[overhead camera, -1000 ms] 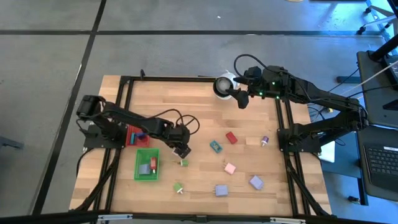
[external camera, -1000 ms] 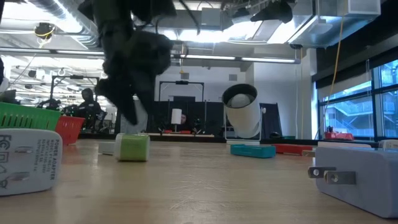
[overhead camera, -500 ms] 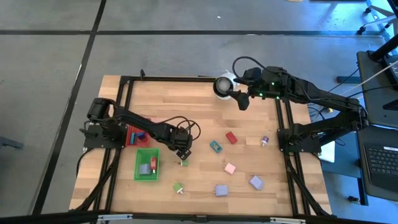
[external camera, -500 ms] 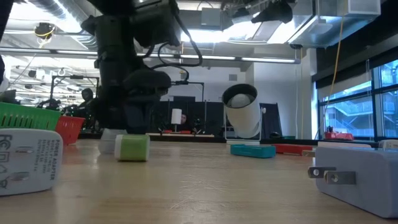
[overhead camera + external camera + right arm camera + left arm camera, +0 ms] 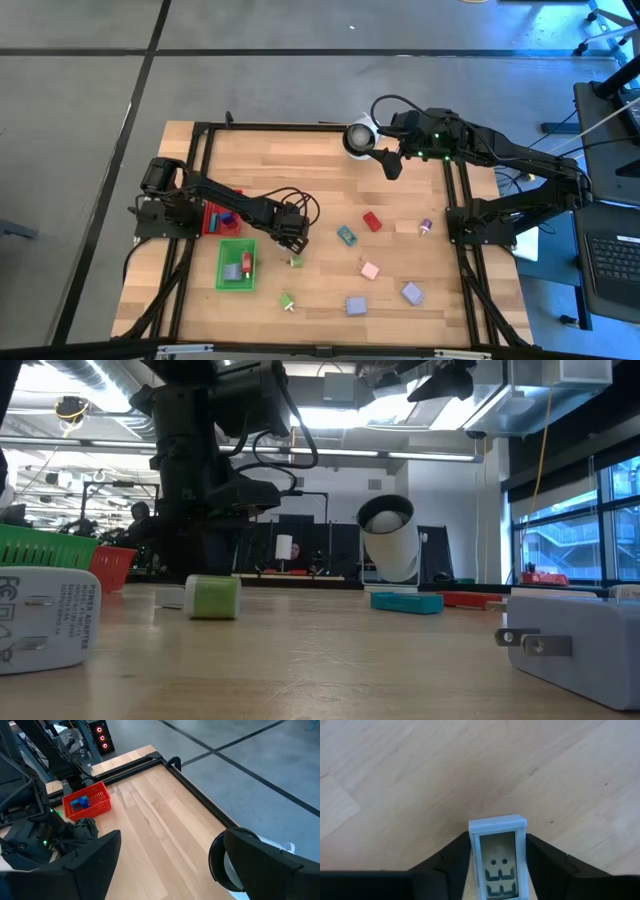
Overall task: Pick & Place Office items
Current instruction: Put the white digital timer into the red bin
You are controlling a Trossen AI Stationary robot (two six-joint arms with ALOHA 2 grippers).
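Pieces mostly lie loose on the table, few in the trays, while the left gripper clamps a small clock and the right gripper hovers open.

a small white display device sits between the left tool's dark fingers over wooden table.

The table was viewed straight down from overhead and level from its surface; wrist cameras were aimed closely downward and obliquely across that shared tabletop.
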